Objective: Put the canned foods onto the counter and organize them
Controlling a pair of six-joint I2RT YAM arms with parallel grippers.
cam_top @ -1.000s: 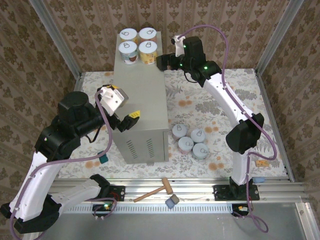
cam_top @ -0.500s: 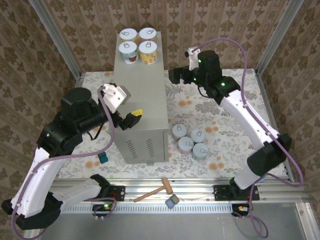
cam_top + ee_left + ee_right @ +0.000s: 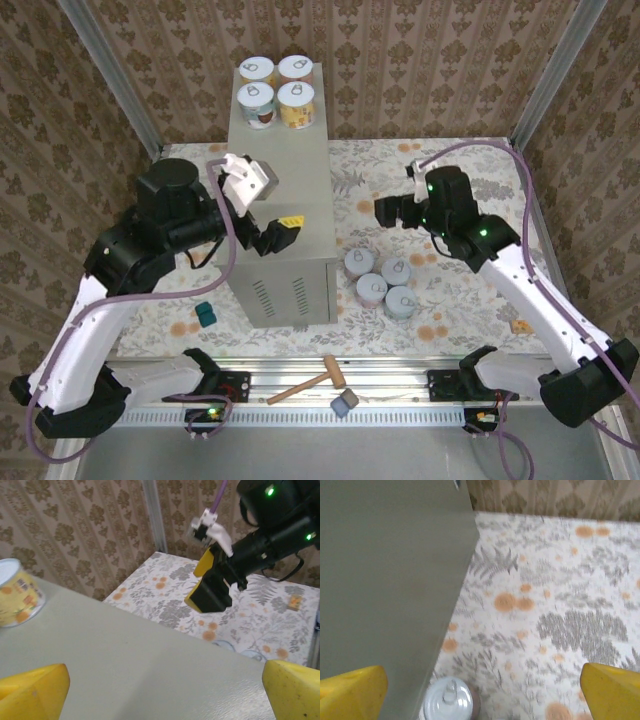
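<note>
The counter (image 3: 285, 185) is a tall grey-beige box in the middle of the floral floor. Several cans stand in a square at the far end of its top (image 3: 277, 85). Several more cans (image 3: 380, 282) sit clustered on the floor right of it. My left gripper (image 3: 280, 236) hovers open over the counter's near end, with its yellow fingertips (image 3: 30, 692) spread wide above the bare top (image 3: 125, 665) and a yellow-labelled can (image 3: 17, 592) farther off. My right gripper (image 3: 390, 212) hangs open over the floor beside the counter's wall (image 3: 385, 570), above one silver-lidded can (image 3: 448, 702).
A wooden mallet (image 3: 310, 382) and a grey block (image 3: 345, 402) lie on the front rail. A small teal piece (image 3: 204, 316) sits on the floor left of the counter. An orange scrap (image 3: 520, 325) lies at the right. Patterned walls and metal posts enclose the space.
My right arm has swung away from the cans on the counter, down and toward the floor cans. My left gripper has shifted right, farther over the counter's top.
</note>
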